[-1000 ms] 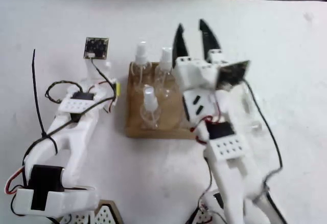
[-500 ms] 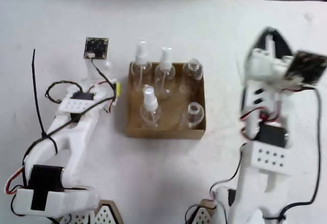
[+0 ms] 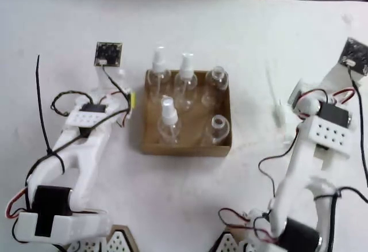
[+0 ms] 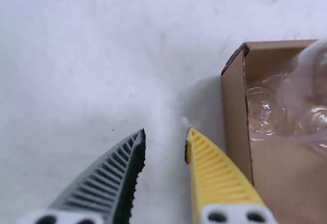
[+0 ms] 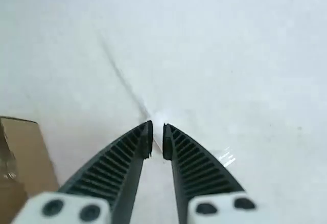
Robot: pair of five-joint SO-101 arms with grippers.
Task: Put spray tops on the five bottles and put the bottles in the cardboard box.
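The cardboard box (image 3: pixel 150 147) sits mid-table with five clear bottles standing in it. Three wear white spray tops (image 3: pixel 168 109); two on the box's right side, a far bottle (image 3: pixel 217 81) and a near bottle (image 3: pixel 217 126), have bare necks. A loose spray top (image 3: pixel 277 113) with its thin tube lies on the table right of the box. My right gripper (image 5: pixel 157 132) is shut low over the table, its tips just short of that spray top (image 5: pixel 159 117). My left gripper (image 4: pixel 164 134) is open and holds nothing, resting beside the box's left corner (image 4: pixel 234 88).
The right arm (image 3: pixel 322 134) is folded back near the table's right edge. The small circuit board (image 3: pixel 108 53) left of the box is my left wrist camera, with cables (image 3: pixel 63 99) trailing over the left arm. Bare white table lies between the box and the right arm.
The right arm has swung from above the box to the right and drawn back, and its wide-open fingers have shut. The two bare-necked bottles are uncovered. The left arm has not moved.
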